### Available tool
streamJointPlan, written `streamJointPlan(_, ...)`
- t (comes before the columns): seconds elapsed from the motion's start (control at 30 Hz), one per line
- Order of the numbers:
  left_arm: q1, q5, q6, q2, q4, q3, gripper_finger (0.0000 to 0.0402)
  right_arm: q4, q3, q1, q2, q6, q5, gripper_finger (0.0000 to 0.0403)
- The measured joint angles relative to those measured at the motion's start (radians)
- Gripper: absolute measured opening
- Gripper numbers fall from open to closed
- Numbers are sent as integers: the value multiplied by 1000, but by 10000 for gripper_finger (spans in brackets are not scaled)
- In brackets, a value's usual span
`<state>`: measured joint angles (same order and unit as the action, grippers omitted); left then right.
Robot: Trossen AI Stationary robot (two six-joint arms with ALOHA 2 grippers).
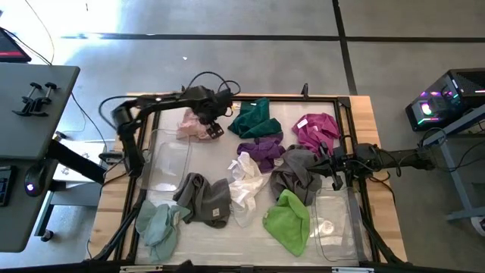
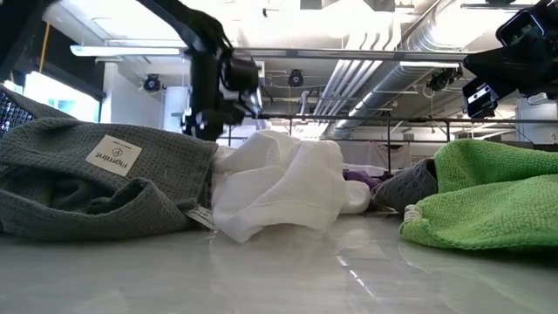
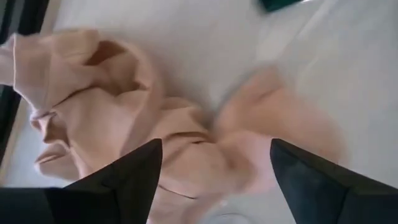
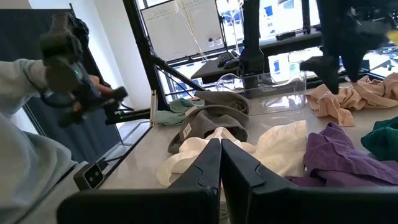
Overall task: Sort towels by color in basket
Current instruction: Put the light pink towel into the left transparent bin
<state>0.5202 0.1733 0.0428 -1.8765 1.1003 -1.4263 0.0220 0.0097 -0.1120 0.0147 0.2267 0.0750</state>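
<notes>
left claw (image 3: 214, 168) spread over pink towel (image 3: 124, 124) | towel: pale, crumpled, lying loose on table

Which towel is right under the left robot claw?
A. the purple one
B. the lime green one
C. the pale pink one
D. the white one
C. The left gripper, its fingers spread open, is right over the pale pink towel at the far side of the table, and the left wrist view shows that pink cloth between its fingers.
</notes>
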Motion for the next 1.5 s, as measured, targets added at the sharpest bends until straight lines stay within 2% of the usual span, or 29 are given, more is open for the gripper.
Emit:
streamJointPlan(0.13,41,54,-1,-76,26,-48,292,0,0,0,0,0,0,1)
streamJointPlan(0.57,162,34,4,-202,63,-57,283,0,0,0,0,0,0,1)
streamJointPlan(0.7,168,-11,-40,-233,74,-57,244,0,0,0,0,0,0,1)
streamJointPlan(0.83,157,-39,-71,-238,82,-57,180,0,0,0,0,0,0,1)
streamJointPlan(1.07,99,-44,-100,-205,94,-56,21,0,0,0,0,0,0,1)
streamJointPlan(1.1,85,-44,-97,-195,95,-56,13,0,0,0,0,0,0,1)
streamJointPlan(1.2,25,-27,-94,-142,99,-62,21,0,0,0,0,0,0,1)
streamJointPlan(1.5,-249,207,-33,92,125,-207,7,0,0,0,0,0,0,1)
